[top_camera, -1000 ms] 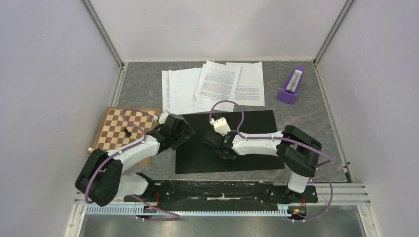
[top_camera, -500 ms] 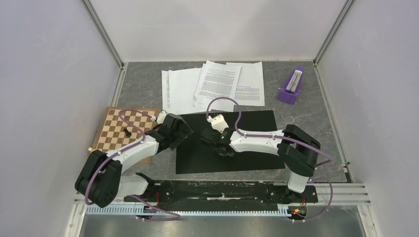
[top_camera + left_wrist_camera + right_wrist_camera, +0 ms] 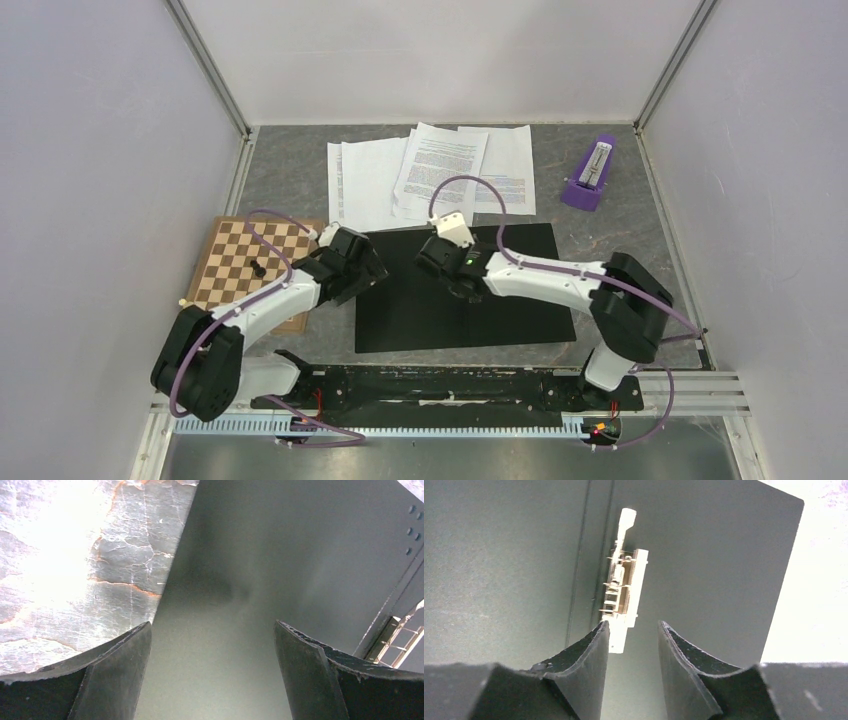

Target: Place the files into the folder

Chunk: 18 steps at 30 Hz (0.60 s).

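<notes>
Black inside up, the folder lies under the wide-open, empty left gripper and the half-parted, empty right gripper near its clip.

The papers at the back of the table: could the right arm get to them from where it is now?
Probably yes. The right claw is open and empty above the open folder, and the papers lie just beyond the folder's far edge with nothing in between.
</notes>
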### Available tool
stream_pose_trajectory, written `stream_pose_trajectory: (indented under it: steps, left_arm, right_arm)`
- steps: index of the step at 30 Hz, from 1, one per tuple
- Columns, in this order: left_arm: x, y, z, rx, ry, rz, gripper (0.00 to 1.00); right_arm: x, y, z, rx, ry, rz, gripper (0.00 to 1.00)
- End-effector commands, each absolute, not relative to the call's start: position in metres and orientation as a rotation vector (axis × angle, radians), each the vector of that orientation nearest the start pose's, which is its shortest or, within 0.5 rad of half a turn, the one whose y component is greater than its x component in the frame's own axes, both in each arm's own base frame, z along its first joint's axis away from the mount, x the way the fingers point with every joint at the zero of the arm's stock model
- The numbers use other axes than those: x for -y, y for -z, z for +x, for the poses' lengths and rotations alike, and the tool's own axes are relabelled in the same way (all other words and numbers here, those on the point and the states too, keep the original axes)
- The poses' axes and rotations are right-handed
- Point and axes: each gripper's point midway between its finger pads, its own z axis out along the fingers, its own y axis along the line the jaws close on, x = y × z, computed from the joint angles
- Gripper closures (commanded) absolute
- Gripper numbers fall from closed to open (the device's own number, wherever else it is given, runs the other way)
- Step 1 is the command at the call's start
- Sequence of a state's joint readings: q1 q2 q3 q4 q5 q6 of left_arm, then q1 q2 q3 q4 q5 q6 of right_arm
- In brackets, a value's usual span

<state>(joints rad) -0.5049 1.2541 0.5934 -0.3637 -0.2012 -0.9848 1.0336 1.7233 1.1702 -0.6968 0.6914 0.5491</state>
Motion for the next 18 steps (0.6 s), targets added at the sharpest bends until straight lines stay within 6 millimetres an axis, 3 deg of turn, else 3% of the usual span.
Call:
stream_pose_trajectory:
  steps: [1, 4, 10, 18]
  left_arm:
    - [0.142, -0.067, 0.258, -2.459, 0.348, -0.541, 0.03]
    - [0.149, -0.081, 0.260, -2.444, 0.384, -0.493, 0.04]
    - [0.161, -0.101, 0.259, -2.436, 0.392, -0.418, 0.04]
    - [0.164, -0.109, 0.255, -2.432, 0.375, -0.394, 0.04]
  right_arm:
    - [-0.230, -0.089, 0.266, -2.332, 0.174, -0.345, 0.56]
    - [-0.227, -0.073, 0.269, -2.364, 0.043, -0.324, 0.58]
    - [-0.235, -0.063, 0.287, -2.357, -0.088, -0.300, 0.59]
    - [-0.235, -0.043, 0.287, -2.388, -0.103, -0.287, 0.62]
